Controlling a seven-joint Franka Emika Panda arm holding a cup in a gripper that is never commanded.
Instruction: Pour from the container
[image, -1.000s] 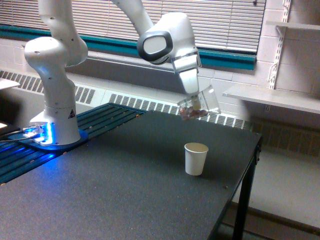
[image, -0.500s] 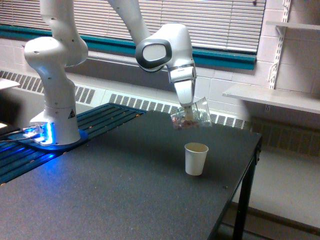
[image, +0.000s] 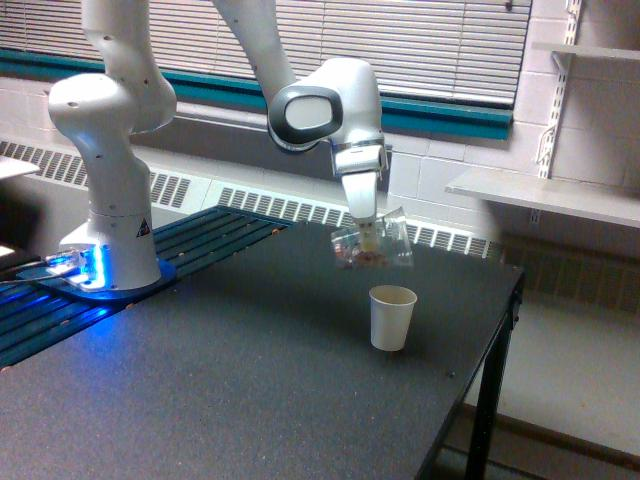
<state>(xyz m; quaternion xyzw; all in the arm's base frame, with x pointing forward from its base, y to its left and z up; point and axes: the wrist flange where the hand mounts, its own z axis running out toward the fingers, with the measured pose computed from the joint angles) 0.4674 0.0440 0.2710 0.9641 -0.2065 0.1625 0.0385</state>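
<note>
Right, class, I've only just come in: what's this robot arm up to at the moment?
The robot arm's gripper holds a small clear container with reddish-brown bits inside. The container is tilted on its side in the air, above and a little toward the exterior view's left of a white paper cup that stands upright on the dark table. No bits can be seen falling.

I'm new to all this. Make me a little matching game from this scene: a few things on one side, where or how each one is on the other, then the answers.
Things:
1. small clear plastic container with reddish bits
2. white paper cup
3. blue-lit robot base
4. white wall shelf

States:
A. standing upright on the dark table
B. held tilted in the air by the gripper
C. at the exterior view's right, beyond the table
D. at the exterior view's left

Pairs: 1-B, 2-A, 3-D, 4-C
</note>
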